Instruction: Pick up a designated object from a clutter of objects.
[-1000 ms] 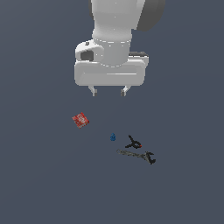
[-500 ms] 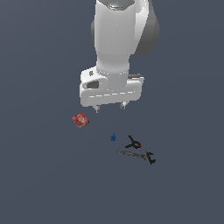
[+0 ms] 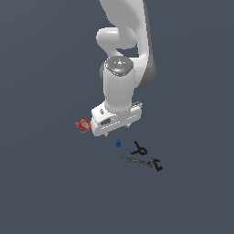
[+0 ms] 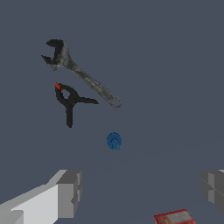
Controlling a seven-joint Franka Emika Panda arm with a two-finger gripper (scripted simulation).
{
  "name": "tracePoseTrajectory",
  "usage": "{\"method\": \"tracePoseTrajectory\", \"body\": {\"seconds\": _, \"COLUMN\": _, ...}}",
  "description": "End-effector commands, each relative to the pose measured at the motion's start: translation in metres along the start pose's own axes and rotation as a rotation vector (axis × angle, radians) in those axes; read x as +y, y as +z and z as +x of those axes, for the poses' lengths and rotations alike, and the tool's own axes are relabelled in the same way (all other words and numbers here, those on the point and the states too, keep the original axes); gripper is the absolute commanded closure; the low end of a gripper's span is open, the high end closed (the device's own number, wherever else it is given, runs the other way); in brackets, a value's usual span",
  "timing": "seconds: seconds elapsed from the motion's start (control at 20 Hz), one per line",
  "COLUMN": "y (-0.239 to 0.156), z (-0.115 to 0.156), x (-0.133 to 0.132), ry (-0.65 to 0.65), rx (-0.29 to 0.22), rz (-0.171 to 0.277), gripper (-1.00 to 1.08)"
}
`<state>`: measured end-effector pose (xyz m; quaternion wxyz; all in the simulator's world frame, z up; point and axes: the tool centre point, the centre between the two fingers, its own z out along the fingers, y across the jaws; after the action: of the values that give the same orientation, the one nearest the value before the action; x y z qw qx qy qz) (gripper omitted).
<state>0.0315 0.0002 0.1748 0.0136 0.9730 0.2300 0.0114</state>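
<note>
Risk: jaws come down off-centre of the target.

Your gripper [image 4: 140,192] hangs spread and empty. The blue knobby piece [image 4: 114,141] lies ahead of the fingers [image 4: 70,192], not between them, near the black clamp [image 4: 69,99]; the red packet [image 4: 174,217] sits close enough to be nudged.

Non-task stuff you're seeing: just the ground surface [image 3: 41,192]. Flat, matte, dark grey-blue, one even tone from upper left to lower right of the ext view. Wrist view gives you the same surface [image 4: 175,52], same colour, w/ a faint lighter band crossing it. Can't tell material.
</note>
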Motion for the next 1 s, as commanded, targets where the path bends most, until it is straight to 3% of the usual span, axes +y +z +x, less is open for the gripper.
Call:
{"method": "tracePoseTrajectory", "body": {"seconds": 0.0, "y": 0.024, "z": -0.002, "x": -0.003, "ry": -0.052, "rx": -0.003, "rz": 0.009, "gripper": -0.92}}
{"method": "tracePoseTrajectory", "body": {"seconds": 0.4, "y": 0.071, "z": -0.009, "x": -0.011, "ry": -0.154, "rx": -0.012, "rz": 0.028, "gripper": -0.92}}
{"method": "tracePoseTrajectory", "body": {"seconds": 0.95, "y": 0.086, "z": -0.011, "x": -0.013, "ry": -0.173, "rx": -0.014, "rz": 0.033, "gripper": -0.92}}
